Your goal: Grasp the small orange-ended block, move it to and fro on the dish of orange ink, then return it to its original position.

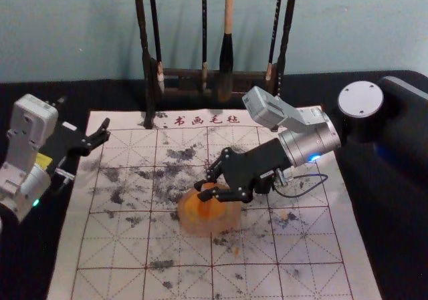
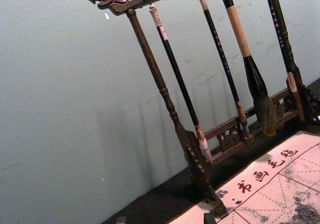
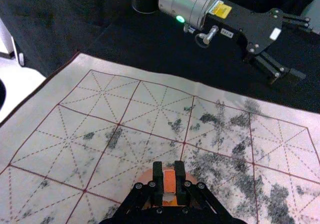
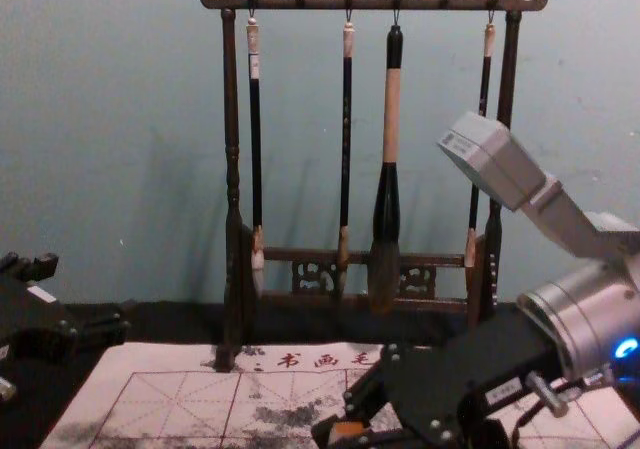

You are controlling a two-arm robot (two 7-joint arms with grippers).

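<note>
With 12 o'clock toward the wall in the head view, 1 block (image 3: pixel 170 180) with orange on it sits clasped between the 2 fingers of the right gripper (image 1: pixel 202 190), over the 1 dish (image 1: pixel 209 229). I cannot tell whether the block touches the orange ink (image 1: pixel 211 210). The right gripper reaches in from 2 o'clock. The dish rests on 1 grid-lined mat (image 1: pixel 67 260), which is smudged with dark marks. The left gripper (image 1: pixel 84 111) is parked well apart from the dish, toward 10 o'clock, its 2 fingers spread and holding nothing. Toward 12 o'clock, 4 dark red characters (image 1: pixel 207 120) run along the mat's far edge. Beyond them stands 1 wooden rack (image 4: pixel 380 1), from which 4 brushes hang: 3 slim brushes (image 4: pixel 255 149) and 1 thick brush (image 4: pixel 391 119).
</note>
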